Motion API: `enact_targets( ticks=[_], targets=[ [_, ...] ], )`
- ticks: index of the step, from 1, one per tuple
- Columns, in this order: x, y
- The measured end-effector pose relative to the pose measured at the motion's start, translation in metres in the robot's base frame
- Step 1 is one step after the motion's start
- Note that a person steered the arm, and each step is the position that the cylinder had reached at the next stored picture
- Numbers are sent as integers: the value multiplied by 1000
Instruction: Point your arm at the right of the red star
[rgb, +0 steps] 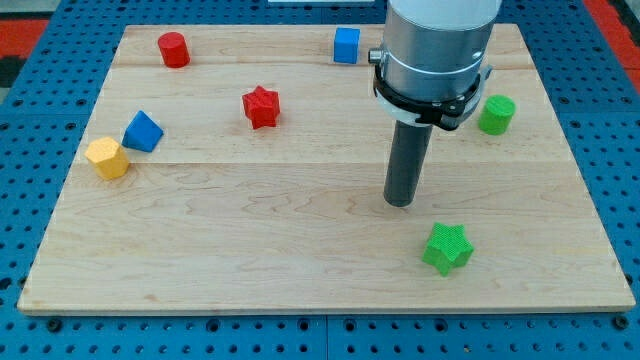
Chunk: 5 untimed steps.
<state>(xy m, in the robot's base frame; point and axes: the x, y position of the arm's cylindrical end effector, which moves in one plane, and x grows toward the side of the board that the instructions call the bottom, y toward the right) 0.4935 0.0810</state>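
Observation:
The red star lies on the wooden board, upper left of centre. My tip rests on the board well to the star's right and lower, about 140 px away. The rod hangs from a large grey cylinder at the view's top. The tip touches no block. The nearest block is the green star, just below and right of the tip.
A red cylinder sits at the top left, a blue cube at the top centre, a green cylinder at the right. A blue block and a yellow block lie side by side at the left.

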Motion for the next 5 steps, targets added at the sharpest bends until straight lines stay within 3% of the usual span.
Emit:
enact_targets(
  ticks=[1,3,4,5],
  targets=[
    [0,0],
    [-62,-36],
    [-66,-48],
    [-110,-69]
  ],
)
